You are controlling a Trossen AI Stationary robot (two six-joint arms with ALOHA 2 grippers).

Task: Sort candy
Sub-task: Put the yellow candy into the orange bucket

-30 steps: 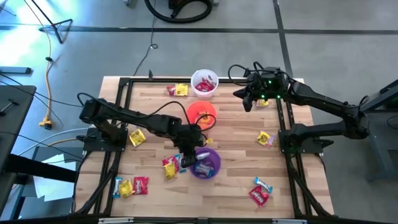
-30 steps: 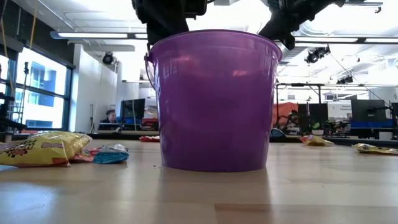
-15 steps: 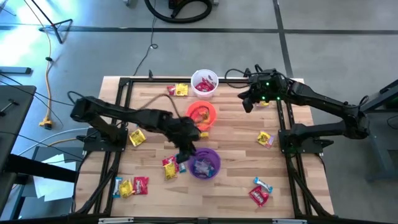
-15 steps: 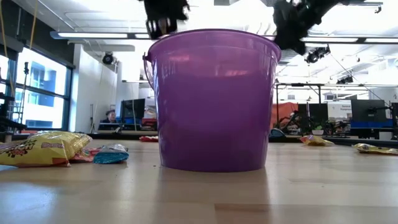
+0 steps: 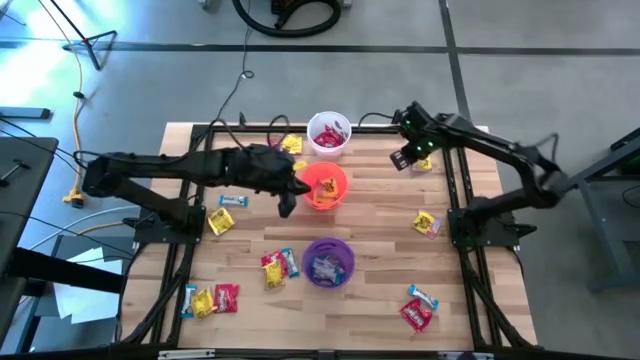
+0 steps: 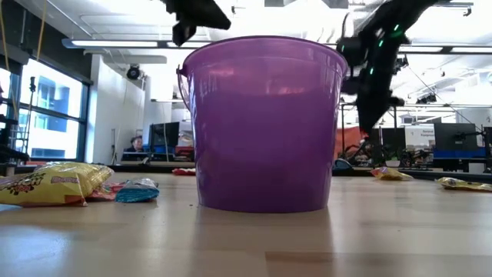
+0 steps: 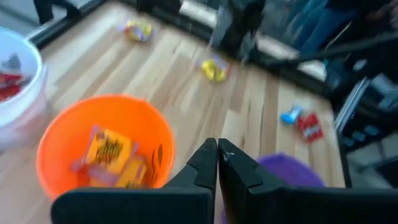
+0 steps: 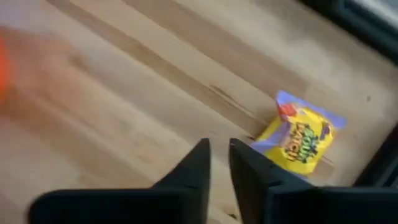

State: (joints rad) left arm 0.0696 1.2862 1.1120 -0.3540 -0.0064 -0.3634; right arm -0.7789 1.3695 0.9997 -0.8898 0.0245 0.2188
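A wooden table [image 5: 380,215] stands on a grey floor, strewn with candy [image 5: 220,220]. The left gripper [image 5: 288,203], fingers pressed together and empty, hovers just left of the orange cup [image 5: 324,186], which holds yellow candy; the purple cup [image 5: 328,262] sits nearer the front, the white cup [image 5: 328,134] behind. The right gripper [image 5: 400,160], fingers slightly apart and holding nothing, hangs near the far right edge, a yellow sweet [image 8: 297,140] lying just beside it.

Left gripper [image 5: 287,205] jaws shut, empty; right gripper [image 5: 400,162] jaws slightly parted, empty.
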